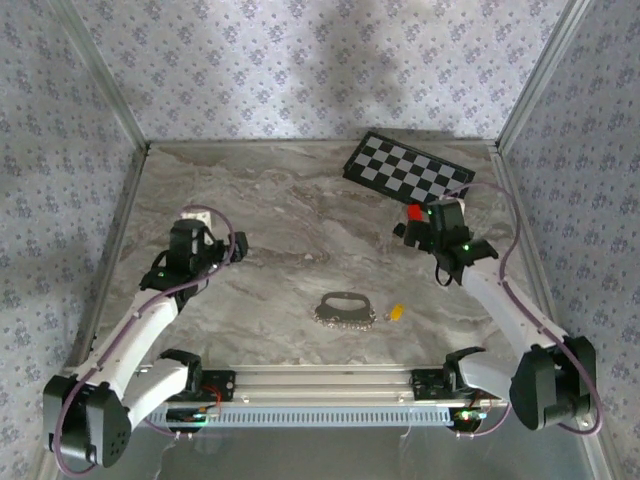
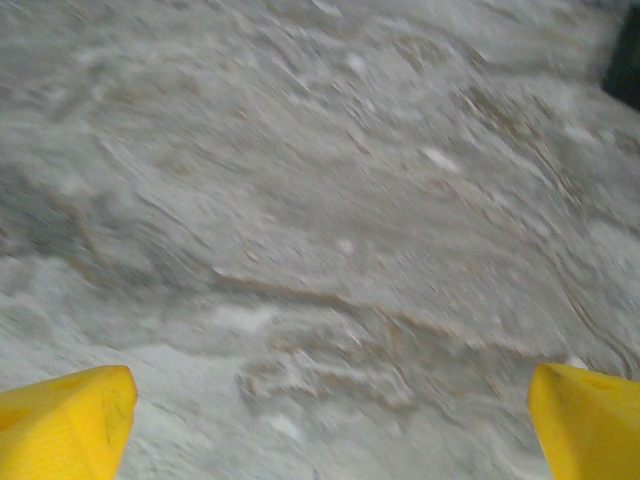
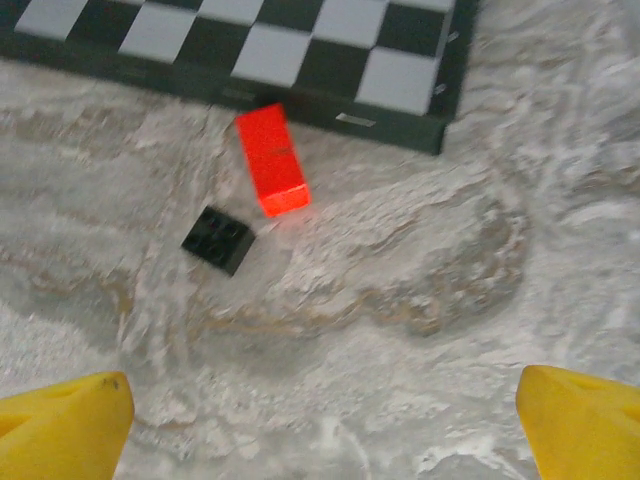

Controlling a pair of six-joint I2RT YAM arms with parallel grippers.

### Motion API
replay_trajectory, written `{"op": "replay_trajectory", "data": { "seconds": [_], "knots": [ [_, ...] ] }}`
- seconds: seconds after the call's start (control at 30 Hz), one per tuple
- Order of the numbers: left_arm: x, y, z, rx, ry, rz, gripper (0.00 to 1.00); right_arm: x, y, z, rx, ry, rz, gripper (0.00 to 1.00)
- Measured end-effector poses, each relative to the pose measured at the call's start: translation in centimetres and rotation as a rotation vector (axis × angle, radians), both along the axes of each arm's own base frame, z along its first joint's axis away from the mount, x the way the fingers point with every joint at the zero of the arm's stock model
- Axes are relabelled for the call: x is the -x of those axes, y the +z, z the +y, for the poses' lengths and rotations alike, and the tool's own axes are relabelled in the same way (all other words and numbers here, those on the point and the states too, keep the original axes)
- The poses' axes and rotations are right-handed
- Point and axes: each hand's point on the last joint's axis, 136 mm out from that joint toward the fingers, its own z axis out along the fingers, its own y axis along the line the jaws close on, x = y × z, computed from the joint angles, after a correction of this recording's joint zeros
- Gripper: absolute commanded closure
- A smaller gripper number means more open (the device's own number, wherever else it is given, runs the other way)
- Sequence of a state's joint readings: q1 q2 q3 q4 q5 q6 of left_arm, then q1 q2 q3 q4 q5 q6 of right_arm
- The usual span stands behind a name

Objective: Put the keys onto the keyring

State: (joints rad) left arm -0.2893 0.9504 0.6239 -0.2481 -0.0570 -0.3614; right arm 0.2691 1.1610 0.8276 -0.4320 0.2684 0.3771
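Observation:
The keyring [image 1: 345,299], a thick dark grey oval loop, lies on the marble table near the front middle. The keys [image 1: 346,317] form a toothed silvery cluster along its near edge, touching it. My left gripper [image 1: 205,228] is at the left of the table, far from them. In the left wrist view it [image 2: 330,425] is open over bare marble, yellow fingertips [image 2: 65,420] wide apart. My right gripper [image 1: 415,228] hovers at the back right. In its wrist view it [image 3: 325,420] is open with nothing between the fingertips [image 3: 585,420].
A small yellow piece [image 1: 396,312] lies just right of the keys. A checkerboard [image 1: 410,166] sits at the back right, its edge [image 3: 300,50] close ahead of my right gripper. A red block [image 3: 271,160] and a black block [image 3: 217,240] lie before it. Walls enclose the table.

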Motion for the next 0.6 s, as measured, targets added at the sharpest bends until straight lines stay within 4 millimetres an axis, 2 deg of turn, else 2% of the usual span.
{"op": "replay_trajectory", "data": {
  "seconds": [0.17, 0.33, 0.6],
  "knots": [
    [2.4, -0.3, -4.5, 0.005, -0.178, 0.061, 0.00, 0.2, -1.9, 2.9, -0.024, 0.095, 0.095, 0.01],
    [4.4, -0.2, -8.5, 0.025, -0.331, 0.089, 0.00, 1.4, -2.5, 5.7, -0.082, 0.192, 0.142, 0.00],
    [7.8, -1.4, -12.8, 0.022, -0.491, 0.147, 0.06, 4.1, -3.0, 9.2, -0.196, 0.291, 0.181, 0.00]
  ]
}}
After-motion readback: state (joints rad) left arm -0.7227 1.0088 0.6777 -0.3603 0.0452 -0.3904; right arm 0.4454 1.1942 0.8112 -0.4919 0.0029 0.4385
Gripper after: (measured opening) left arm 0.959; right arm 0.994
